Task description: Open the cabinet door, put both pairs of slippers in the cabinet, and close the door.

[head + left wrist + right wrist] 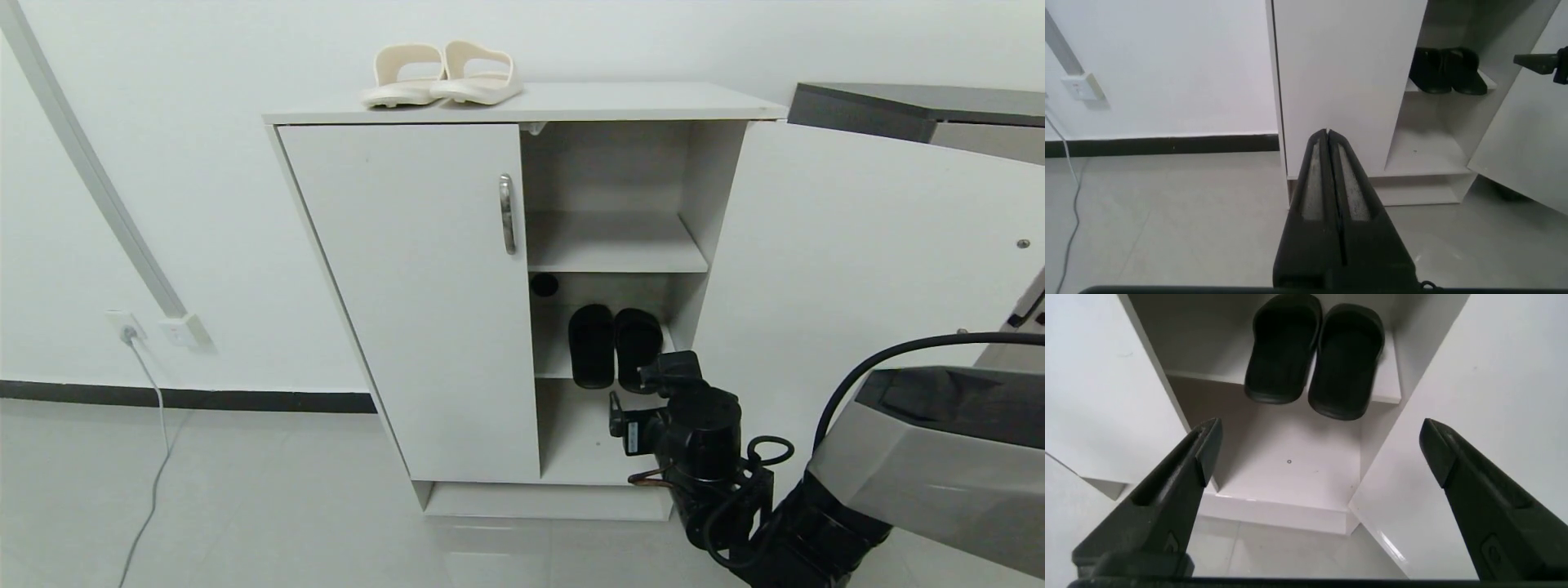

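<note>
In the head view, a wall socket [124, 325] with a grey cable [155, 457] sits at nine o'clock of the white cabinet [653, 100]. The cabinet's left door [416, 310] is shut, its metal handle [507, 214] upright along the inner edge. On the cabinet top, at eleven o'clock of that handle, the cream slippers [442, 75] lie side by side and touching. The right door [857, 269] is swung wide open and bares the shelves. The black slippers [614, 347] rest on the lower shelf [549, 343], at five o'clock of the handle, with the upper shelf [612, 245] above them. The right arm stands before the open compartment, at five o'clock of the black pair.

The left wrist view takes in the floor, the shut door and, farther off, the black pair at one o'clock of its own claw. The right wrist view looks straight at the black pair, whose near ends reach over the shelf's front edge.

The left claw [1327, 139] has its two fingers pressed together with nothing between them, held low above the floor in front of the shut door. The right claw [1320, 433] is spread wide, holds nothing and touches nothing; the black pair lies at twelve o'clock beyond its fingertips.
</note>
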Robot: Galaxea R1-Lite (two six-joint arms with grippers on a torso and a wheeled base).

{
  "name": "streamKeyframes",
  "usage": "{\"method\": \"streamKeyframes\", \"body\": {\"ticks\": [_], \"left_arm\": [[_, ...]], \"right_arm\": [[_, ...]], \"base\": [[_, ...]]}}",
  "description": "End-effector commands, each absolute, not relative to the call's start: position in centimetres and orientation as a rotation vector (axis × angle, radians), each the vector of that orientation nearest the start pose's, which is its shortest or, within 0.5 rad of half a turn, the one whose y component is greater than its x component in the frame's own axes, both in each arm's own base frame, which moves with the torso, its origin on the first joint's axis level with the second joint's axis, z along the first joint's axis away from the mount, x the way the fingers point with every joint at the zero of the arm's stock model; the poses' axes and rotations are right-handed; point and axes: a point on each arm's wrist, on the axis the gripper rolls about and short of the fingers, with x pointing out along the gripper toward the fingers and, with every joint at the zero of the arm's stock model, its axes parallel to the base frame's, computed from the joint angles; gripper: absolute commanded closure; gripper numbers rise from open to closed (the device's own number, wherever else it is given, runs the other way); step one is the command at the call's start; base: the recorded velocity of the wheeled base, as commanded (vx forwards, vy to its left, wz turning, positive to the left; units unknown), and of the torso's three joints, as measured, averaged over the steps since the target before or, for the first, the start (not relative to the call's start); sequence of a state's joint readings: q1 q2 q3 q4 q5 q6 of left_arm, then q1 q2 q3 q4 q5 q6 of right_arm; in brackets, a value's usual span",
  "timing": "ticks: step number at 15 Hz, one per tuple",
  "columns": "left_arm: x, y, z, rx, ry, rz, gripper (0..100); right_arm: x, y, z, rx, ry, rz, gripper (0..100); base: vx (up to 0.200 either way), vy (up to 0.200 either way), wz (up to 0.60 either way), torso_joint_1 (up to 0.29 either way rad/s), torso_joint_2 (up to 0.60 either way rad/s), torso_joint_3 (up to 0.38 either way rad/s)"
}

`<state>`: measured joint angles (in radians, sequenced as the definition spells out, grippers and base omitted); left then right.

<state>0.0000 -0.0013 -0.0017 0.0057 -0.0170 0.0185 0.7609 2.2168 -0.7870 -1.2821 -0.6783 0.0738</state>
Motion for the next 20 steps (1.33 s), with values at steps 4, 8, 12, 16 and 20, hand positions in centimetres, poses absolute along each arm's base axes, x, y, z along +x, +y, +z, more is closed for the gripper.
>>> {"method": "streamKeyframes", "body": {"ticks": [4,8,12,16,20], "left_arm": [[-2.29,-0.04,7.53,0.018,0.004,-0.017,100],[-2.29,-0.04,7.53,0.017,0.004,-0.017,100],[-2.29,-0.04,7.53,0.017,0.004,-0.017,100],[-2.29,-0.04,7.53,0.017,0.004,-0.017,100],[-2.29,-0.04,7.53,0.018,0.004,-0.017,100]], "right_arm": [[28.21,24.96,6.22,-0.019,0.107,0.071,0],[27.94,24.87,6.13,-0.021,0.106,0.074,0],[27.94,24.87,6.13,-0.021,0.106,0.074,0],[27.87,24.88,6.03,-0.023,0.108,0.076,0],[27.74,24.83,6.03,-0.021,0.106,0.077,0]], "base": [[0.000,0.000,0.00,0.000,0.00,0.000],[0.000,0.150,0.00,0.002,0.00,0.004],[0.000,0.200,0.00,0.004,0.00,0.004],[0.000,0.200,0.00,0.004,0.00,0.002],[0.000,0.200,0.00,0.005,0.00,0.004]]}}
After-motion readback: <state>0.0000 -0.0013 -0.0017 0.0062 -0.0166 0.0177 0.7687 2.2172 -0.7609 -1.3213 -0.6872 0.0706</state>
